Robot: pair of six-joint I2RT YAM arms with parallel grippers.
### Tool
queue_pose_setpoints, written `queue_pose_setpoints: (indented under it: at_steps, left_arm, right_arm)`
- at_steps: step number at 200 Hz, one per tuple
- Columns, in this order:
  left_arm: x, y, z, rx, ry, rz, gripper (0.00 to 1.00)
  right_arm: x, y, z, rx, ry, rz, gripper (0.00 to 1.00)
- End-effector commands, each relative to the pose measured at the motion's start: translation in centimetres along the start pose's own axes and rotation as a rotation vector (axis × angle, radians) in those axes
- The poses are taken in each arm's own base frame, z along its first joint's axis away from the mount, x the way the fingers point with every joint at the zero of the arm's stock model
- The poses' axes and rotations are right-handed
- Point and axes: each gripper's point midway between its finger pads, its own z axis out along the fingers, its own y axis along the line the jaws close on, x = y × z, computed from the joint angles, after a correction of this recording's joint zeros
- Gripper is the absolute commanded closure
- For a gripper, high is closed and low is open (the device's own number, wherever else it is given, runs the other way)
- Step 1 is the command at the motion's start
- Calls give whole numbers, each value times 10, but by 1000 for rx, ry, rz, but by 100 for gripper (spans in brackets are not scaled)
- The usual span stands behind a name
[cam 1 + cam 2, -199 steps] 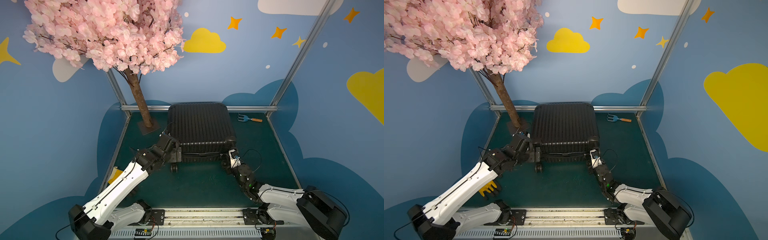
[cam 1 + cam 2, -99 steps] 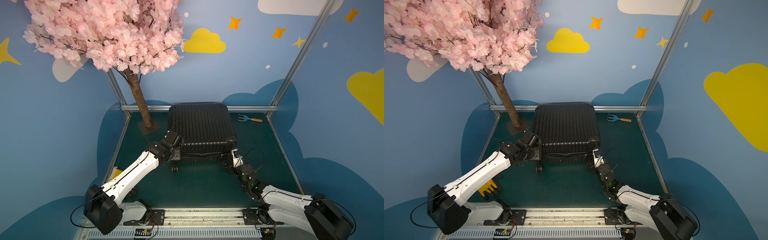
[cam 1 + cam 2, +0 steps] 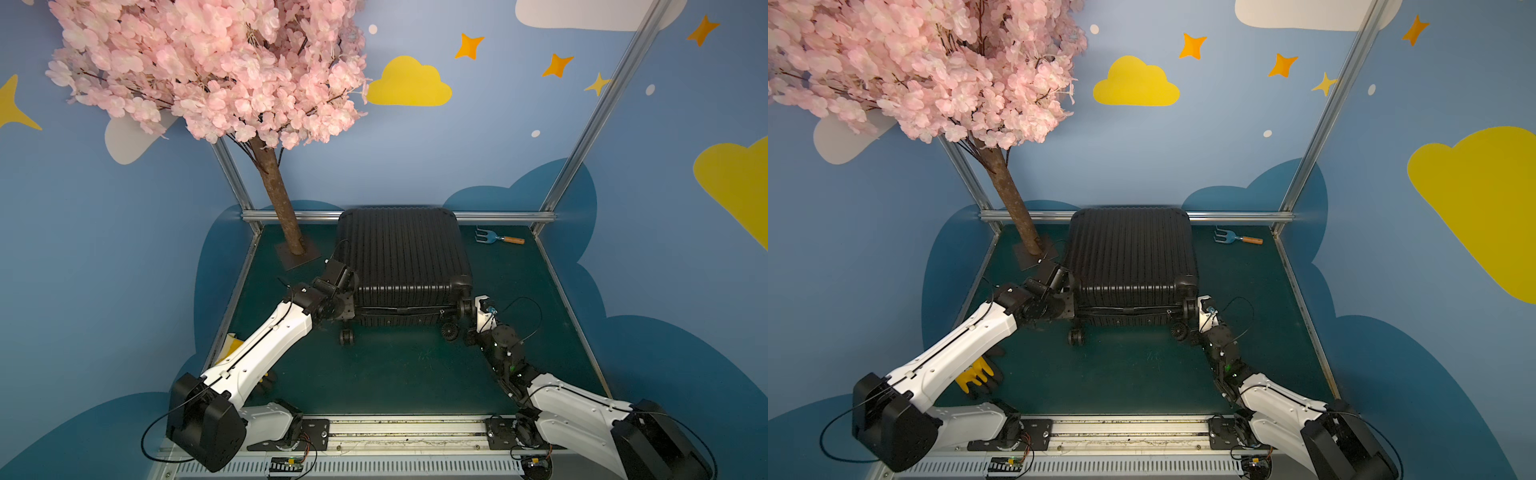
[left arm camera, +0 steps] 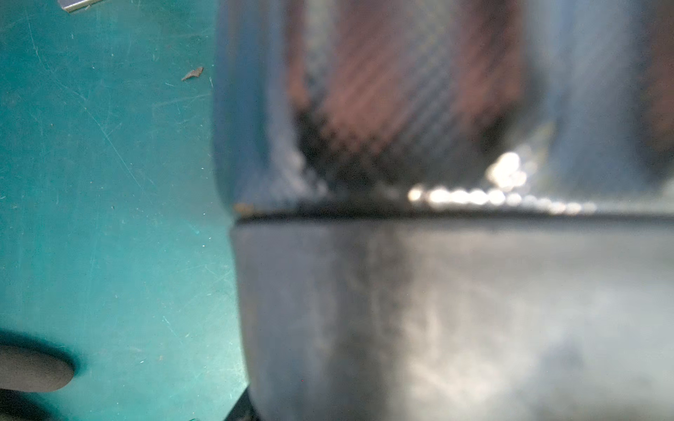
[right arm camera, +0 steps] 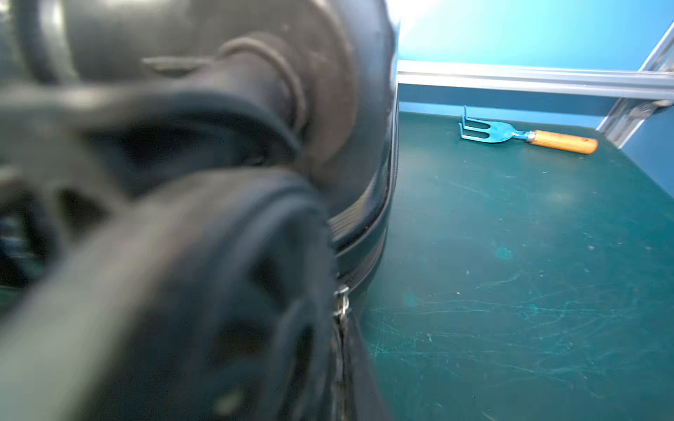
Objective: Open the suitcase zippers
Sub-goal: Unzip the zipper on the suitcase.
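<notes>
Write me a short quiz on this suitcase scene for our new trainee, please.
1. True or false: the suitcase stands upright on its wheels.
2. What lies on the mat to the right of the suitcase, near the back rail? A) a blue hand fork with a wooden handle; B) a red trowel; C) a watering can.
3. Which gripper is at the suitcase corner nearest the tree trunk?

Key
1. False: it lies flat, ribbed shell up.
2. A.
3. The left gripper.
</notes>
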Motion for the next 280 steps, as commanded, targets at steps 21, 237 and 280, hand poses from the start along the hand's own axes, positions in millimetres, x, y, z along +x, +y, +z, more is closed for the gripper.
queue_pose_setpoints:
  at_steps: [21,237,280]
  left_arm:
    - [-26,73,8,-320,-68,-105,60]
    - [36,-298,-73,259,-16,270,2]
    - [44,-309,-44,201,29,214,9]
  right_arm:
    - [-35,-32,0,98,-139,90,100]
    - [-14,-9,2,-31,3,194,100]
    - [-15,-14,0,-7,-3,207,100]
